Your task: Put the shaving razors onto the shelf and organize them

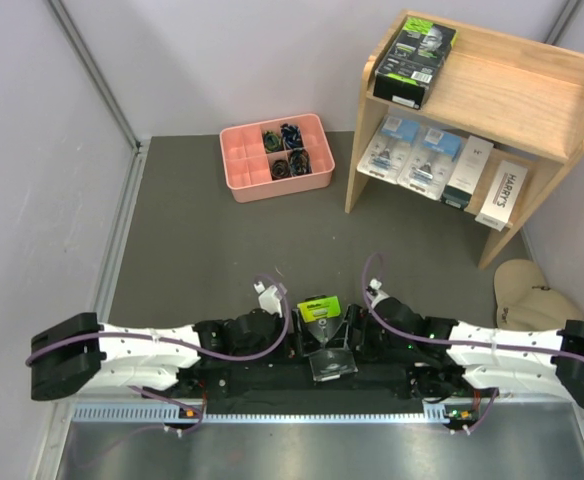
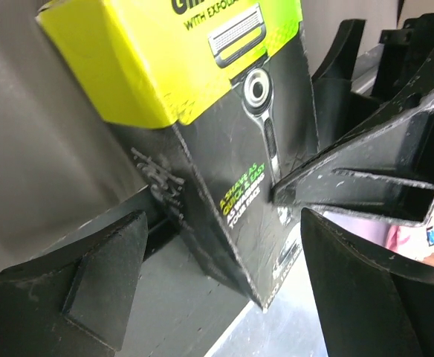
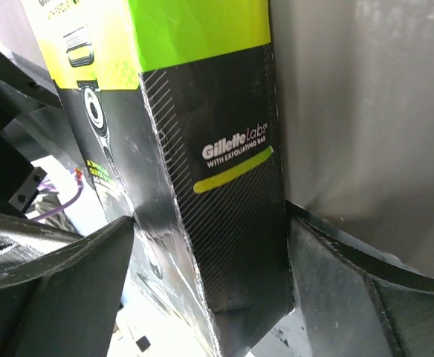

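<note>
Left arm (image 1: 162, 345), right arm (image 1: 492, 350) folded inward, left hand (image 2: 223, 219) spread, right hand (image 3: 209, 223) closing

The top camera is looking down from behind over the whole table (image 1: 202, 250); both wrist cameras are facing one black-and-lime box (image 2: 224, 171) closely, from opposite sides.

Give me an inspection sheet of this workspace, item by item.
Surface: dark grey mat.
Job's things: shelf holds a black box on top, with two blister packs and two white boxes below; sixth pack upright between the hands.
Clutter: pink tray of small dark items; beige cap.
Hands: left hand open around the sixth pack; right hand still wide but closing on it.
Cables: purple cables on both arms.
Surroundings: grey walls.
</note>
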`<state>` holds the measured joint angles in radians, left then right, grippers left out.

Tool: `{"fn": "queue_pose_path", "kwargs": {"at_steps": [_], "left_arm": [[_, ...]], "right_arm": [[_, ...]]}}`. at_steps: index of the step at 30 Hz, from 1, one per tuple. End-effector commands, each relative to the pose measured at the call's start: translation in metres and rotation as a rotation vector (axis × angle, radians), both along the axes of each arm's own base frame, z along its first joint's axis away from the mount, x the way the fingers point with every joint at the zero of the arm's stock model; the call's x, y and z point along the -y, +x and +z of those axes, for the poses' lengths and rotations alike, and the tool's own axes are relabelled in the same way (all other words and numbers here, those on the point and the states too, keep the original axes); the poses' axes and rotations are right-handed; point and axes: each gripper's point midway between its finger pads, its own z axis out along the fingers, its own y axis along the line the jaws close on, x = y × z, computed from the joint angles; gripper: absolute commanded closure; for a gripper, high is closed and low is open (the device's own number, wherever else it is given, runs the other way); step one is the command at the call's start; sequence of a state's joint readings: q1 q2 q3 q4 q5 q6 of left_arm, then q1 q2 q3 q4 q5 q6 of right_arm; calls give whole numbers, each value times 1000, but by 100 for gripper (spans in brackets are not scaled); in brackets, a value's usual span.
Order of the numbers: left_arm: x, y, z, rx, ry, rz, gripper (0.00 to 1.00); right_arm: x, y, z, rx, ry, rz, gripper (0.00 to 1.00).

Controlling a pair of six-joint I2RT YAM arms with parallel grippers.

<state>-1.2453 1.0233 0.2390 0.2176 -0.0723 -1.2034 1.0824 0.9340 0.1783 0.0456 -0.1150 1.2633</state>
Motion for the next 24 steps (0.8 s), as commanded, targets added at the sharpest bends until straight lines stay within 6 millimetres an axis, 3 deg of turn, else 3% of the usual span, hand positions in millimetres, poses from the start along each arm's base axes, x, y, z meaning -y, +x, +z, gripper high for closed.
{"fn": "queue_pose_path", "kwargs": {"at_steps": [1,6,7,11,12,13,15,16,17,19,20,24], "left_arm": [[15,2,11,22,-86,-8,12],[21,0,16,27,-144,-24,12],[21,0,19,31,-152,-26,12],[21,4,34,75,-169,-23,12],[21,6,46,97,-187,-16,12],[13,6,37,92,-120,-12,12],[8,17,60,156,-116,21,11],[-2,18,53,159,-50,35,11],[-5,23,64,191,-40,46,10],[-17,33,77,234,-25,107,9],[-23,35,80,251,3,113,9],[-36,45,113,317,-48,175,7]], "right_arm": [[-18,2,13,13,103,5,21],[-29,4,24,52,162,16,42],[-31,4,26,60,172,18,52],[-34,7,42,109,217,11,74],[-33,8,43,119,210,8,76],[-31,10,50,136,222,0,80],[-29,18,61,185,219,-24,82],[-23,18,58,185,184,-30,84],[-23,26,74,230,209,-62,85],[-15,31,80,265,183,-83,86],[-12,39,99,311,217,-124,87],[8,57,128,414,193,-222,87]]}}
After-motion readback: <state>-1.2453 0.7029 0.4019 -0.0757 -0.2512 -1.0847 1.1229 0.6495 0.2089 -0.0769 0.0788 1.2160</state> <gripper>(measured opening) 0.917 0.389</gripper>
